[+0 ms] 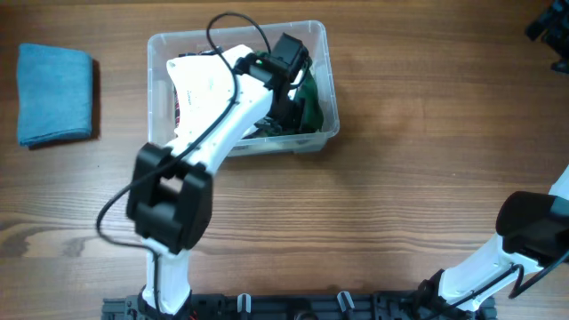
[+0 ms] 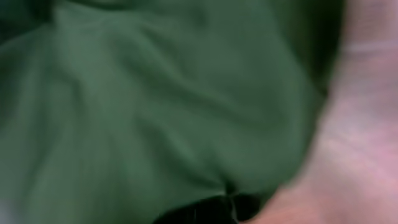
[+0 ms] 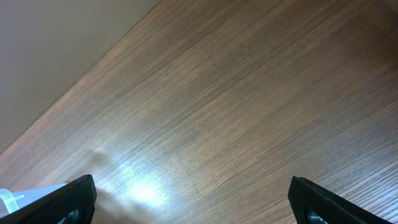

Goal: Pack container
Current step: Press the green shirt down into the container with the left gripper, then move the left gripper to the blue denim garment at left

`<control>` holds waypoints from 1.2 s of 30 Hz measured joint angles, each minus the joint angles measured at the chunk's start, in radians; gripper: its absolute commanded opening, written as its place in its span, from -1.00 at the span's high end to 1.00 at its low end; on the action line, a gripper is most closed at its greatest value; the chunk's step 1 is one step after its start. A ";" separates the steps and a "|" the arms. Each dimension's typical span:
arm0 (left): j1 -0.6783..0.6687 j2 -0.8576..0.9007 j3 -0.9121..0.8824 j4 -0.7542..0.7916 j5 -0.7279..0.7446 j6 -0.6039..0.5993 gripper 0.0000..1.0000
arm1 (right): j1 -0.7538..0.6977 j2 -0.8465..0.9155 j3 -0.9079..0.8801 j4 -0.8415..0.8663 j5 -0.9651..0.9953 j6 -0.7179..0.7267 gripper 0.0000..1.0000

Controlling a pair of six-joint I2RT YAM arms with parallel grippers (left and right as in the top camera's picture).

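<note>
Toward the far side of the table (image 1: 400,160), left of centre: the container (image 1: 156,82), clear-walled, long side facing the arms. Down inside its right end, against a green cloth (image 1: 313,96): the left gripper (image 2: 211,211), closed tight. Up close, that green cloth (image 2: 155,112) filling most of the wrist view, blurred, folds gathering toward the dark fingertips; cannot tell whether a fold is pinched between them. Reaching from the near edge diagonally over the container's front wall: the left arm (image 1: 213,116), wrist tipped down into the bin. Low at the near right corner, well apart from the container: the right arm (image 1: 524,231). Spread wide over bare wood, holding nothing: the right gripper (image 3: 193,199). Far left on the table, folded: a blue cloth (image 1: 55,93).
</note>
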 measured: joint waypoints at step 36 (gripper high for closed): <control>0.485 -0.325 0.113 -0.083 0.004 0.010 -0.99 | 0.000 0.000 0.000 0.000 0.000 0.000 -1.00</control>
